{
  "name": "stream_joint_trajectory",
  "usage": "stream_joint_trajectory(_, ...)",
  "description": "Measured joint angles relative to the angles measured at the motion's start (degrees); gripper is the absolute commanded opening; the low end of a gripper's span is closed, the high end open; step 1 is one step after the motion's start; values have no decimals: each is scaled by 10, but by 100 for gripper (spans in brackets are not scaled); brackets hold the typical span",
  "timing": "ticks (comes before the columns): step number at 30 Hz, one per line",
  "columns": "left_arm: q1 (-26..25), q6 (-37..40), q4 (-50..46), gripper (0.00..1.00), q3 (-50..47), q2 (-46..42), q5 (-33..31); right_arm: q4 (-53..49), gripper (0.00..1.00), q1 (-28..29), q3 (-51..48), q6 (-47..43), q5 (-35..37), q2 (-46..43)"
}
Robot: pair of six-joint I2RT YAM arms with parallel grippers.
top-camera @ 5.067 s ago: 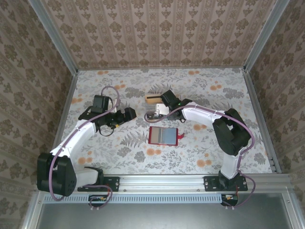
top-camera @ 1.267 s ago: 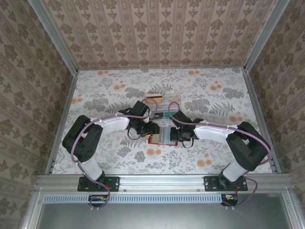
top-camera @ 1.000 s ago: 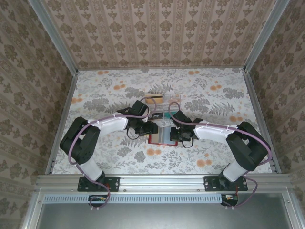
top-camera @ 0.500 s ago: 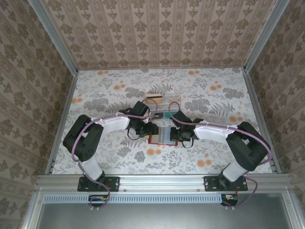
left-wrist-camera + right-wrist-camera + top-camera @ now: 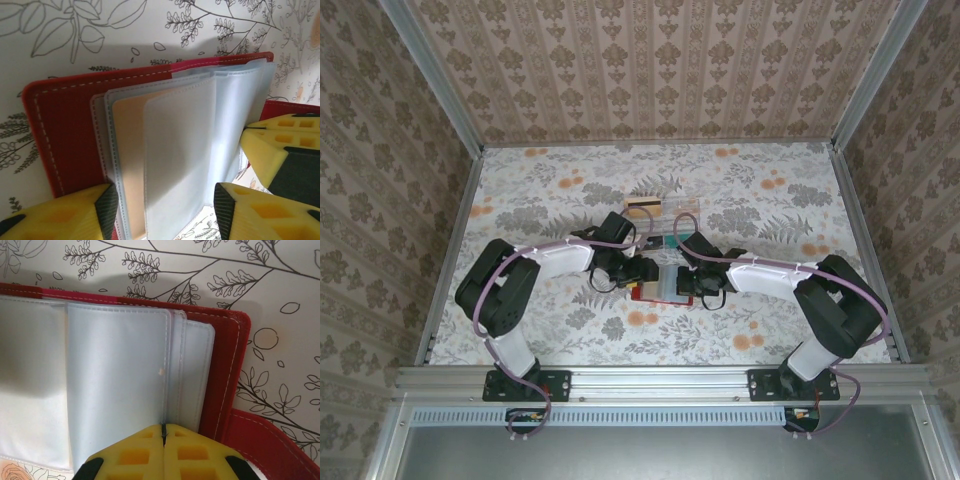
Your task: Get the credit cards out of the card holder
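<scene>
1. The red card holder lies open on the floral counter, between the two arms.
2. The left end effector has its fingers apart, straddling the clear sleeves. A tan card sits in one sleeve.
3. The right end effector has its fingers pressed together at the sleeves' edge.
</scene>
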Motion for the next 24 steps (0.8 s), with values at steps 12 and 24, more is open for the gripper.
stream_joint_trajectory(12, 0, -10, 39, 78, -1, 0, 28, 5, 7, 0, -2, 2, 0, 0)
stream_joint_trajectory(24, -1, -10, 45, 74, -4, 0, 35, 7, 7, 0, -3, 2, 0, 0)
